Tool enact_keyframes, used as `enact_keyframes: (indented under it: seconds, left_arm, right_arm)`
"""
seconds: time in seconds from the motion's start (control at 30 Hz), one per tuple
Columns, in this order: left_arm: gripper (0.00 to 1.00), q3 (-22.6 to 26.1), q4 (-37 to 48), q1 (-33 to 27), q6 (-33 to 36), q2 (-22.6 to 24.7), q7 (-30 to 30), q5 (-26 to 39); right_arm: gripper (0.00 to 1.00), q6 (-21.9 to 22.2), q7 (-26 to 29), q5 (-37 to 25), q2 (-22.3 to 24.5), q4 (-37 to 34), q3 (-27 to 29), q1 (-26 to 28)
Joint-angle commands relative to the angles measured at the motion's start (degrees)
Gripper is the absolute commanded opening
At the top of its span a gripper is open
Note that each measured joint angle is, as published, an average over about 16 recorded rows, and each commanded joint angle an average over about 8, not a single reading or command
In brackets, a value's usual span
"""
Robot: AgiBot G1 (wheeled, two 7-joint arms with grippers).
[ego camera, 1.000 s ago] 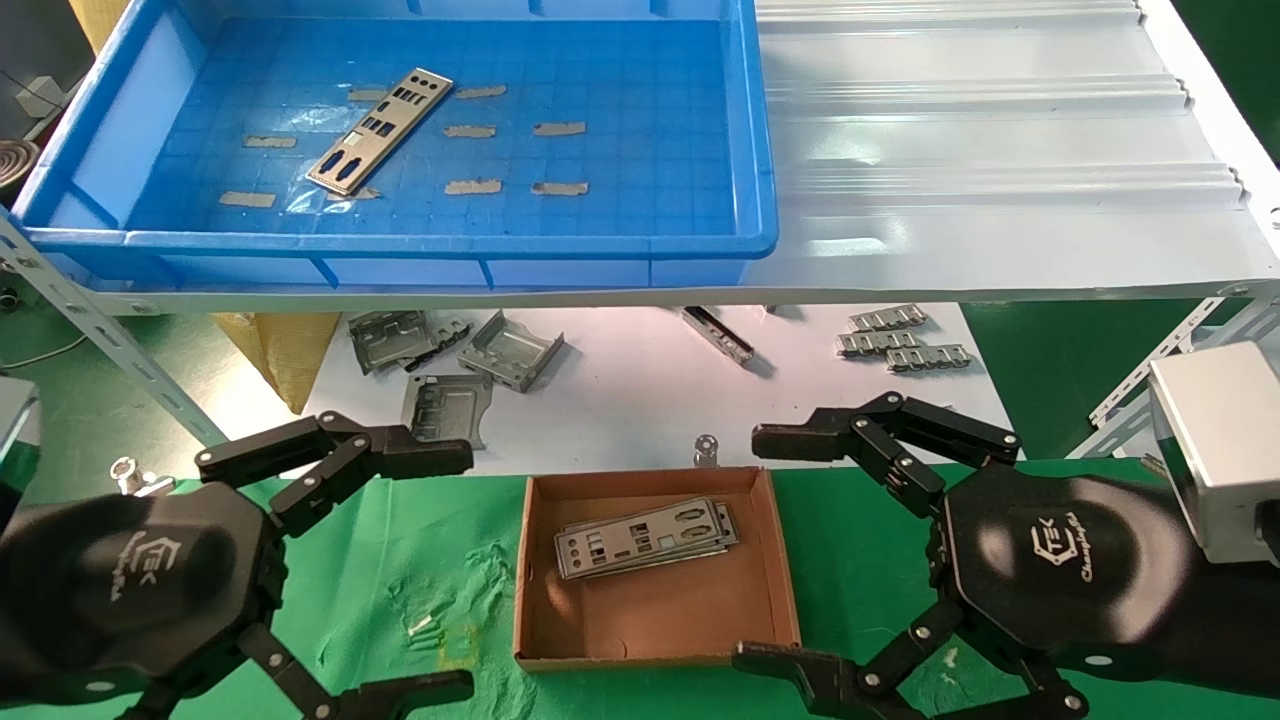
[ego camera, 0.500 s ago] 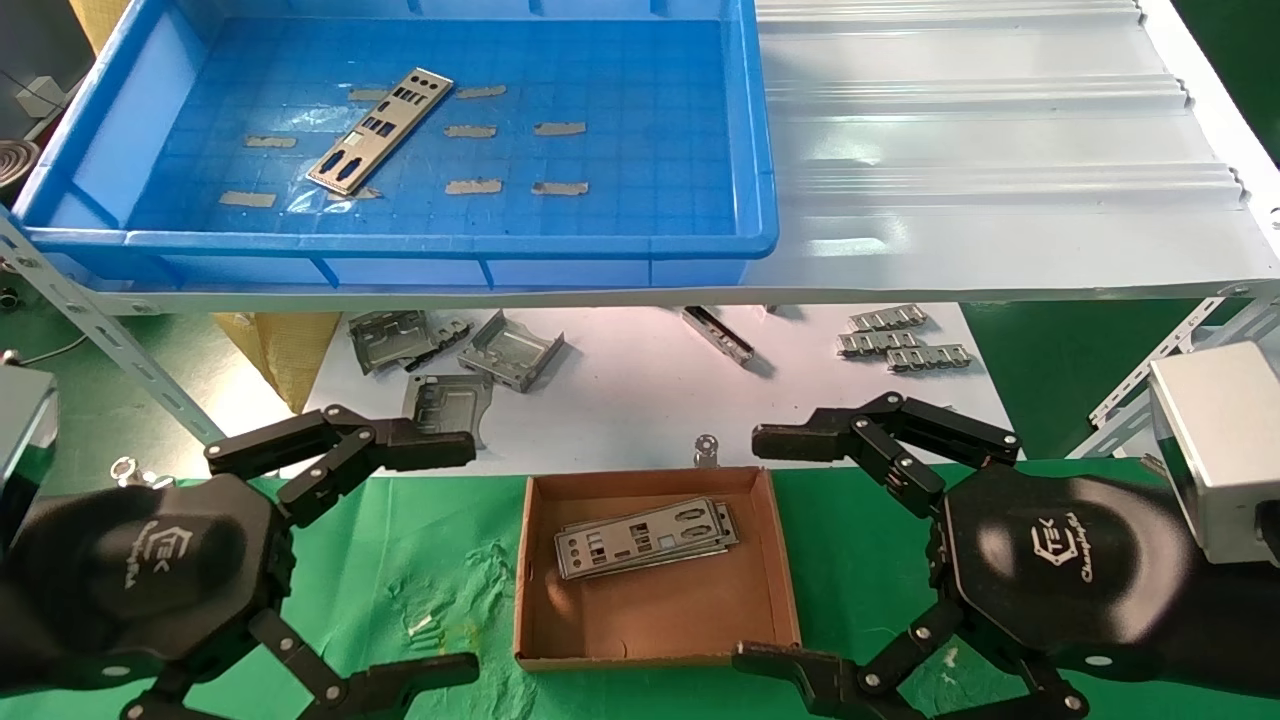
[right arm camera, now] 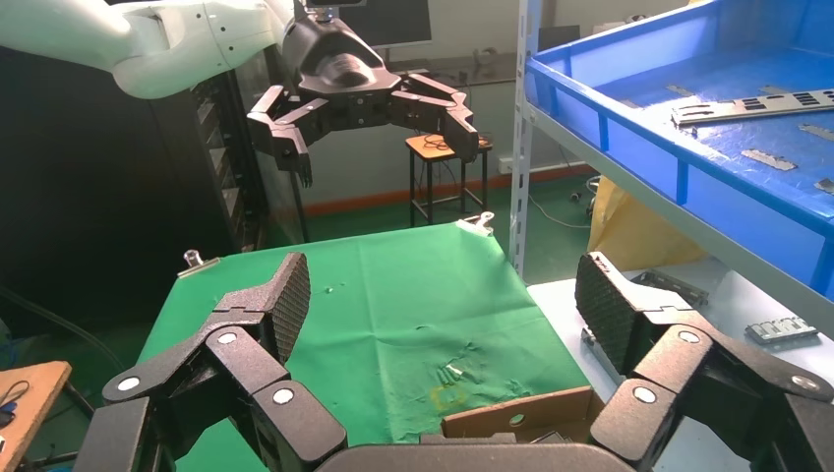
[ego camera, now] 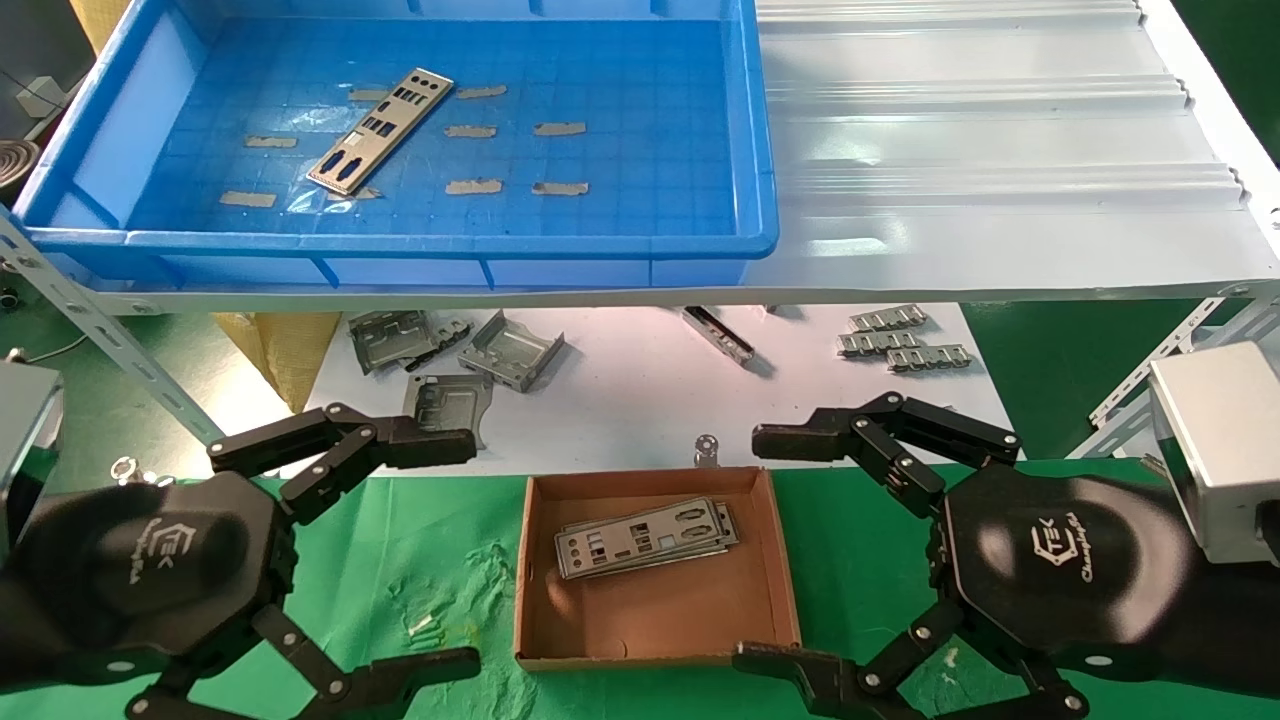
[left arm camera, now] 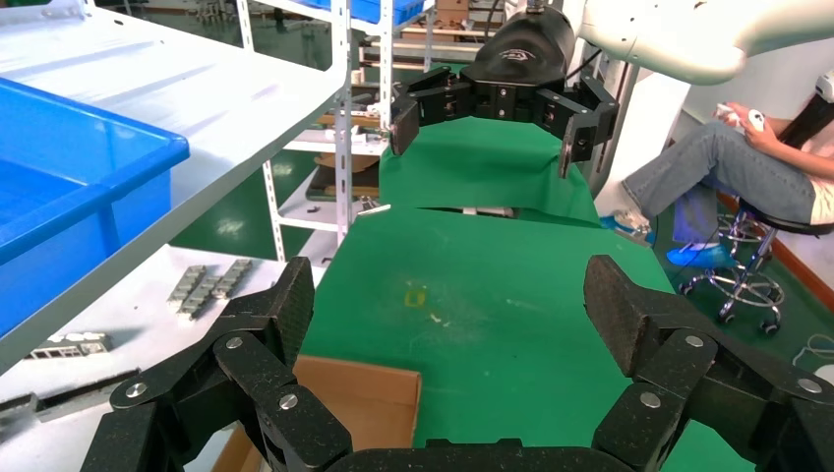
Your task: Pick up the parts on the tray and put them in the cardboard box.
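Both grippers hovering beside the cardboard box (ego camera: 655,640).
Left gripper (ego camera: 440,550) and right gripper (ego camera: 765,545) are flanking it, fingers spread, gripping nothing.

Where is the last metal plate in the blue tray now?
In the head view, the metal plate lies diagonally on the left part of the blue tray floor, among tape scraps.

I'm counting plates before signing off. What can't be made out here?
- Cardboard box: how many parts are stacked; head view shows only overlapping edges.
- Box contents: cut off in both wrist views by the left hand and right hand.
- Tray: far edge cropped in head view.
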Motion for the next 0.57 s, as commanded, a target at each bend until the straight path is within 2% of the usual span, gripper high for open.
enact_keyframes:
  seconds: [0.03, 0.57]
  left_arm:
    - [1.0, 0.0, 0.0, 0.0, 0.0, 0.0, 0.0, 0.0]
    - [1.0, 0.1, 0.1, -0.1, 0.0, 0.1, 0.1, 0.1]
  right_arm:
    - [1.0, 0.0, 0.0, 0.0, 0.0, 0.0, 0.0, 0.0]
    - [1.0, 0.0, 0.0, 0.0, 0.0, 0.0, 0.0, 0.0]
